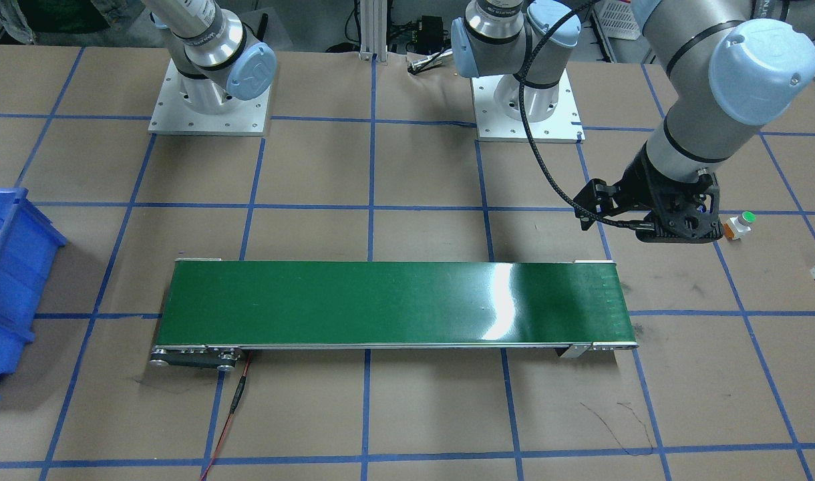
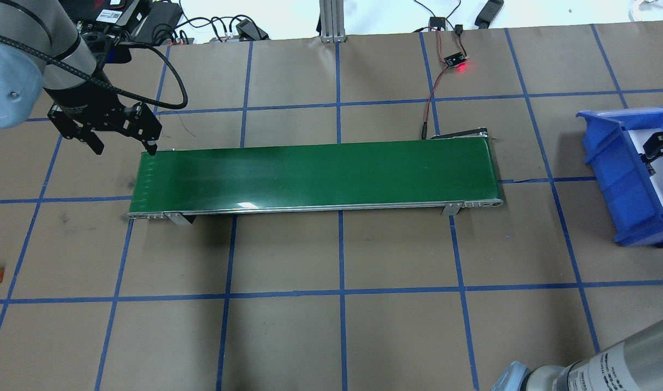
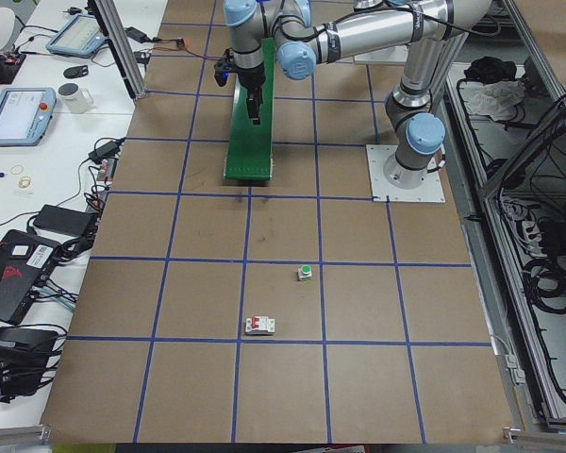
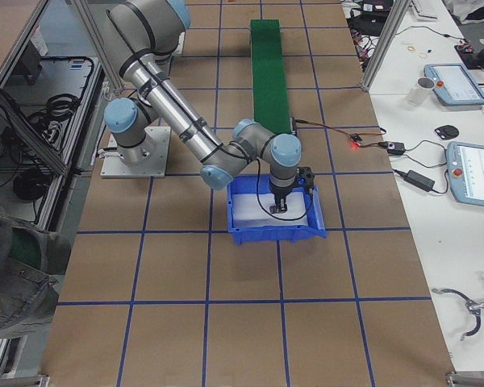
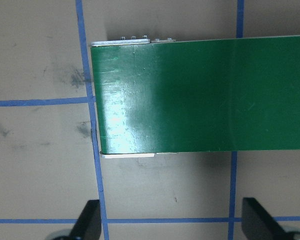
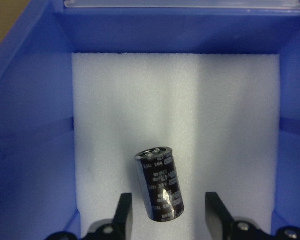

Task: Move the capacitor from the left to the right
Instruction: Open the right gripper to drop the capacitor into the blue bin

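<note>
Stubby dark pale-printed capacitor [image 6: 160, 185] visible only in right wrist view, on white foam [image 6: 190, 100]; right gripper [image 6: 168, 199] open astride it; left gripper [image 5: 171, 202] wide open, empty.

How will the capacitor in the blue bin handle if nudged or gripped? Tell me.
The capacitor is a stubby cylinder apparently lying on its side, so it would likely roll if pushed. Its glossy sleeve looks smooth, perhaps slippery for the open right gripper. The white foam under it may damp rolling.

Left tool [image 5: 171, 202], right tool [image 6: 168, 198], jaws spread.
</note>
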You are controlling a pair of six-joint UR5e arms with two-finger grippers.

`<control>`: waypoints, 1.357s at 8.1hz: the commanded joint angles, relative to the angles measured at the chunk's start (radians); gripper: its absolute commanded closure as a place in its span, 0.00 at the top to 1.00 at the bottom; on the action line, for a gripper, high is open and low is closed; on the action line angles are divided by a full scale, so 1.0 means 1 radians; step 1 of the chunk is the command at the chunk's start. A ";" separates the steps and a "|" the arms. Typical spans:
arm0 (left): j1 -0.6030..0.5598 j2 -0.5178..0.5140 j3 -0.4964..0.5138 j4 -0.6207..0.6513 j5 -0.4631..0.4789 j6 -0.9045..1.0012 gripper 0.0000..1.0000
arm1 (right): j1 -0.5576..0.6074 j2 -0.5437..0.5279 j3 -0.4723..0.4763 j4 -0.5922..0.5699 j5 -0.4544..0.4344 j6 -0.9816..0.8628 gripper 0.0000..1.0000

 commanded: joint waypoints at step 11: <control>0.003 -0.004 0.003 0.000 -0.002 0.001 1.00 | 0.229 -0.350 -0.033 0.211 -0.104 0.374 1.00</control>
